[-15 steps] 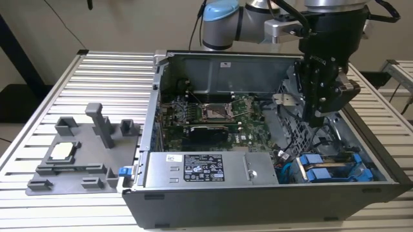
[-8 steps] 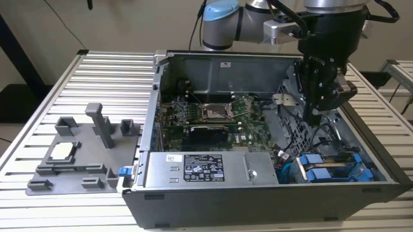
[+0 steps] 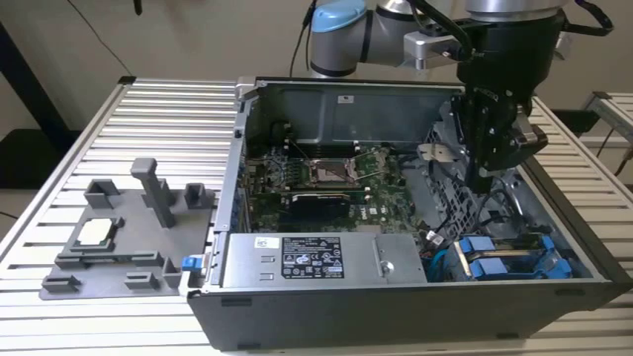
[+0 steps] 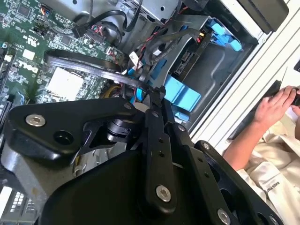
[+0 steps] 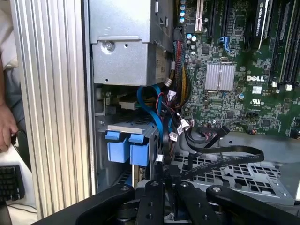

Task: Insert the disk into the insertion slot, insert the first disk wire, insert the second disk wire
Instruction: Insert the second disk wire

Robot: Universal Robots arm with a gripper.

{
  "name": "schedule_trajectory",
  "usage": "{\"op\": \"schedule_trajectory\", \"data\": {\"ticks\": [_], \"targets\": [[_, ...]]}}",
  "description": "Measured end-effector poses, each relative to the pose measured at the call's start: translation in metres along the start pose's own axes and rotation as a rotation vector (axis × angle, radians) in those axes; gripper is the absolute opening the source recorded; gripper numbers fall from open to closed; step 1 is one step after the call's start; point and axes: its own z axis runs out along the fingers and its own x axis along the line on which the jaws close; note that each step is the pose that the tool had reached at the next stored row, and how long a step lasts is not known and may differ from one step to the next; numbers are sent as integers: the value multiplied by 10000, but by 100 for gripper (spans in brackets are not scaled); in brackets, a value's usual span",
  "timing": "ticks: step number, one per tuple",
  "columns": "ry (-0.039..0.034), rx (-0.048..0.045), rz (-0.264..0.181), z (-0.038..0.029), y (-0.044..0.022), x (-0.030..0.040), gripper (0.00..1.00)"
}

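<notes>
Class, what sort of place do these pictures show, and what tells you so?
Probably a robotics lab bench: a grey-and-blue robot arm reaches into an open dark-grey metal computer case on a ribbed aluminium table, beside a grey plastic fixture tray.

Open case [image 3: 396, 315] lies on its side on a slatted table [image 3: 168, 126]. Inside it are a green motherboard [image 3: 296, 194] with a bare CPU socket [image 3: 331, 172] and a silver labelled power supply [image 3: 307, 261] along the near wall. The first wrist view shows a finned heatsink [image 5: 220, 77] on the board. A grey fixture [image 3: 109, 256] stands on the table to the exterior view's left of the case, carrying what may be a processor [image 3: 96, 232]. A keyboard [image 5: 10, 182] lies past the table edge.
</notes>
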Motion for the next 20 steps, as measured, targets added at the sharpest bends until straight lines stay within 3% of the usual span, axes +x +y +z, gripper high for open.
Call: {"op": "schedule_trajectory", "data": {"ticks": [9, 20], "targets": [[-3, -19, -5, 71, -85, 208, 16], [-7, -79, -19, 181, -175, 546, 16]]}}
